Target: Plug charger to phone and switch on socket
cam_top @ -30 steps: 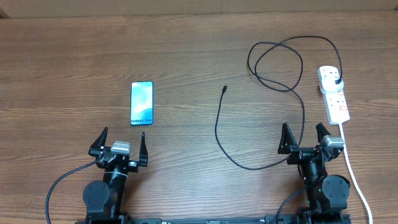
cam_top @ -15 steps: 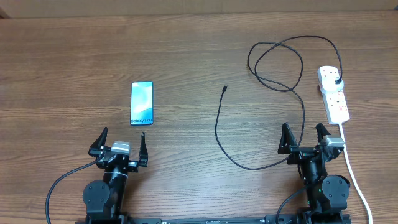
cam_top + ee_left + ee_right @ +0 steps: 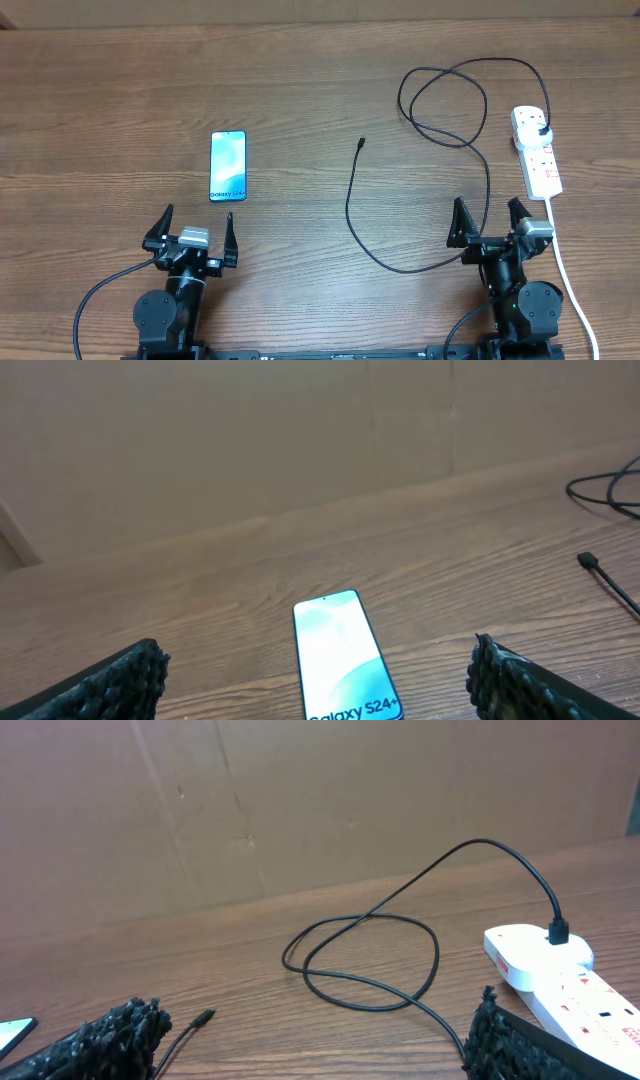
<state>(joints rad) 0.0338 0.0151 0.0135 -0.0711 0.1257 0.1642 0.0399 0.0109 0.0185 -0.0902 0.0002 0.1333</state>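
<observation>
Well above the wooden table point(image 3: 120, 90) the left gripper point(image 3: 197, 222) sits near the front edge with its jaws spread wide and nothing between them. The right gripper point(image 3: 486, 210) is likewise fully parted and empty. The phone point(image 3: 228, 166) lies flat, screen up and lit, at about 1 o'clock from the left gripper and near it. In the left wrist view it lies between the two dark, textured fingers point(image 3: 120, 678) without touching either. The charger point(image 3: 349, 195) is not joined to the phone. Its small connector tip point(image 3: 362, 143) rests on bare wood at roughly 10 o'clock from the right gripper, well apart from the phone. From there the cable runs toward 6 o'clock, bends past the right gripper's left side, climbs, and makes a loose loop at its 12 o'clock. It ends in a black plug point(image 3: 541, 131) seated in the far end of the socket point(image 3: 538, 155). The socket lies at about 1 o'clock from the right gripper (its switch position cannot be made out), and its thick white cord point(image 3: 570, 280) trails toward 6 o'clock.
</observation>
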